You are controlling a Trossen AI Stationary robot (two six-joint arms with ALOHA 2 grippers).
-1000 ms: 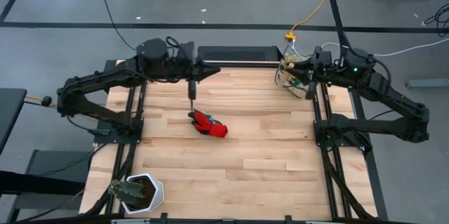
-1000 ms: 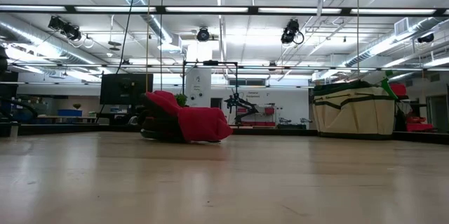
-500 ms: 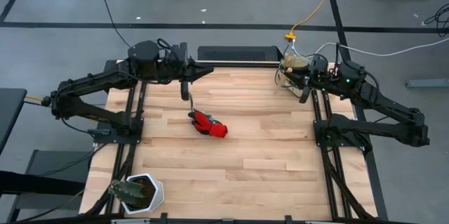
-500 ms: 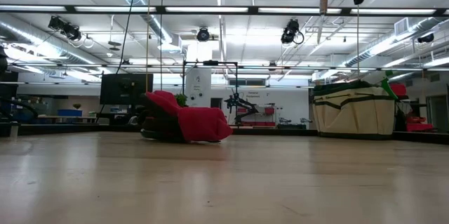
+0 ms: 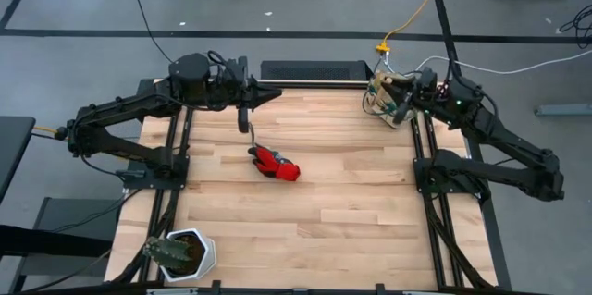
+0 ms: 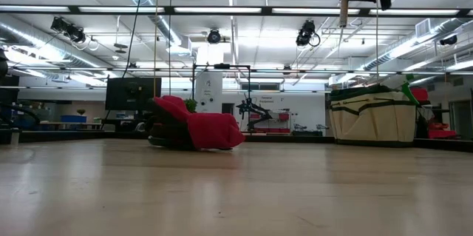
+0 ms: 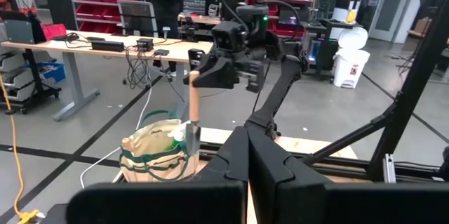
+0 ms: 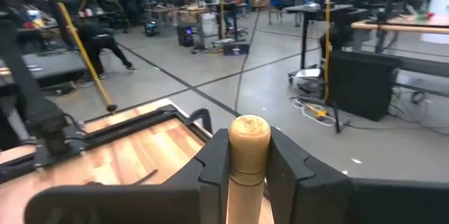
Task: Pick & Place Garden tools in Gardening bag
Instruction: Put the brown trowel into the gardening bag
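Note:
My right gripper [image 5: 403,101] is shut on a wooden-handled hand tool [image 7: 193,101] above the beige gardening bag [image 5: 383,101], which stands at the table's far right corner. In the low view the handle [image 6: 343,12] hangs above the bag [image 6: 373,115]. A translucent green vessel [image 6: 405,82] sticks out of the bag. A red glove [image 5: 275,162] lies flat on the table's middle. My left gripper [image 5: 276,94] is shut and empty, high over the far left, pointing toward the table's right. My right gripper pinches the tool's wooden handle just below its rounded top end [image 8: 249,138] between its two fingers [image 8: 295,164]. The fingers come from the table's right side, nearly level, and lie across the handle. The tool hangs upright, lifted clear, its pale lower end [image 7: 191,136] at the bag's mouth.
A white pot with a dark plant [image 5: 180,253] stands at the near left corner. Dark arm frames run along the left [image 5: 171,175] and right [image 5: 430,193] table edges. Bare wood lies between the glove and the bag.
My right gripper has come down over the bag with the tool, which stays upright. My left gripper has drawn back a little toward the table's left edge. The glove has not moved.

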